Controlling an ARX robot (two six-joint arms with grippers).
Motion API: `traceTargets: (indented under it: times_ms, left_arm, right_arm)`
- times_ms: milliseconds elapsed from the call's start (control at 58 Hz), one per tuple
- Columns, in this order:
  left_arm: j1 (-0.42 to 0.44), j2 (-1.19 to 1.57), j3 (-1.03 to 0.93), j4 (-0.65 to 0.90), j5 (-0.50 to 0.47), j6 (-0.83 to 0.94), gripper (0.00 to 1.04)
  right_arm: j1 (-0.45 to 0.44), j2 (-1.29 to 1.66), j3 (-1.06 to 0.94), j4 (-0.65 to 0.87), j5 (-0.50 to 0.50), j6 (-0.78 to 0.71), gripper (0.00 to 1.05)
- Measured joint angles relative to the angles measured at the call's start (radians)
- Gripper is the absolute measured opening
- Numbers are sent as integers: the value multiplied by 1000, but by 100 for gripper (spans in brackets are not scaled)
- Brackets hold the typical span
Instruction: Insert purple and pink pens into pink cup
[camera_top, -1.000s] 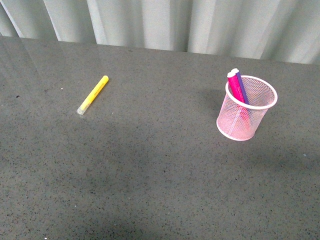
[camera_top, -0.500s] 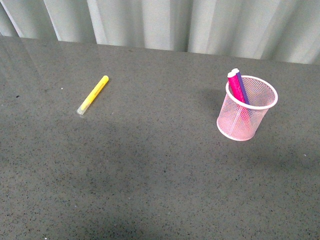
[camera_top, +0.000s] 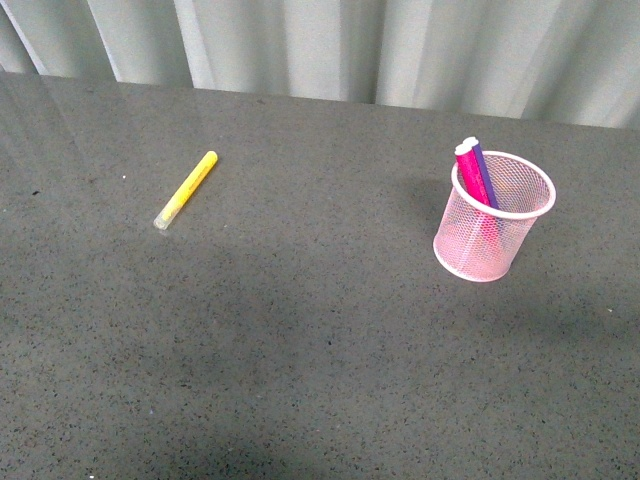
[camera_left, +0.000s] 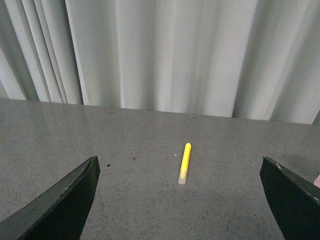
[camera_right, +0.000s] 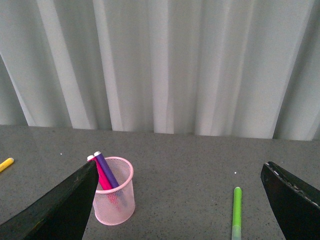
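The pink cup (camera_top: 494, 222) stands on the grey table at the right of the front view. The purple pen (camera_top: 483, 174) and the pink pen (camera_top: 468, 172) stand in it side by side, leaning left, tops above the rim. The right wrist view also shows the cup (camera_right: 116, 200) with the purple pen (camera_right: 107, 169) and pink pen (camera_right: 101, 174) inside. Neither arm shows in the front view. My left gripper (camera_left: 182, 200) is open and empty. My right gripper (camera_right: 182, 200) is open and empty, held back from the cup.
A yellow pen (camera_top: 186, 189) lies on the table at the left, also in the left wrist view (camera_left: 184, 162). A green pen (camera_right: 236, 212) lies to the right of the cup in the right wrist view. A pale curtain (camera_top: 330, 45) hangs behind the table's far edge.
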Motion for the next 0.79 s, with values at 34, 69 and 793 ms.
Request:
traceTargets:
  times_ms: [34, 69, 793]
  left_arm:
    - [0, 0, 0, 0, 0, 0, 98]
    - [0, 0, 0, 0, 0, 0, 98]
    - [0, 0, 0, 0, 0, 0, 98]
  right_arm:
    - [0, 0, 0, 0, 0, 0, 98]
    - [0, 0, 0, 0, 0, 0, 98]
    - [0, 0, 0, 0, 0, 0, 98]
